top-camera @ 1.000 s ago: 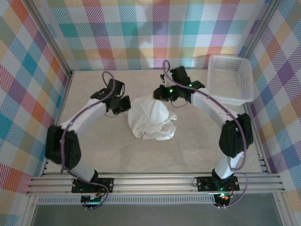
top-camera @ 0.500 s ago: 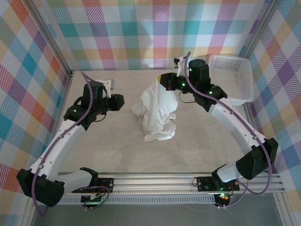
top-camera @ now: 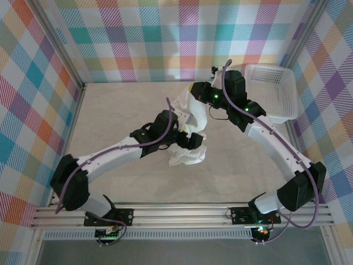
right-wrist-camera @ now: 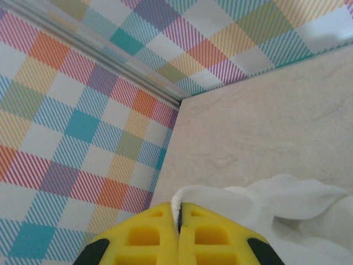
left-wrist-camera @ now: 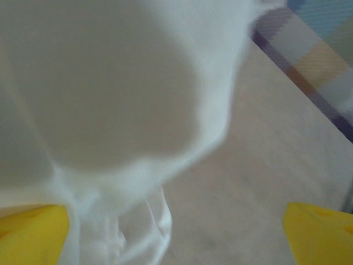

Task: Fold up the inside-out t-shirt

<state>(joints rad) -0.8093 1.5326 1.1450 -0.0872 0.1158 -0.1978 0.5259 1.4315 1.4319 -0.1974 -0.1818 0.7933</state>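
The inside-out t-shirt (top-camera: 190,115) is a crumpled white bundle hanging from my right gripper (top-camera: 194,94), with its lower part bunched on the table. In the right wrist view the yellow fingers (right-wrist-camera: 149,234) are shut on a thin edge of the white cloth (right-wrist-camera: 287,193). My left gripper (top-camera: 187,139) reaches in from the left against the lower part of the bundle. Its jaws stand wide open, one yellow fingertip (left-wrist-camera: 33,232) at each lower corner of the left wrist view. Blurred white cloth (left-wrist-camera: 110,83) hangs close in front of them, partly between them on the left side.
A white mesh basket (top-camera: 266,68) stands at the back right corner, just beyond the right arm. Plaid walls (top-camera: 165,38) close in the table on three sides. Bare beige table top (top-camera: 116,110) lies to the left of the shirt and in front of it.
My left arm has swung from the table's left side across to the shirt, and its jaws have opened wide. The right gripper keeps the shirt lifted.
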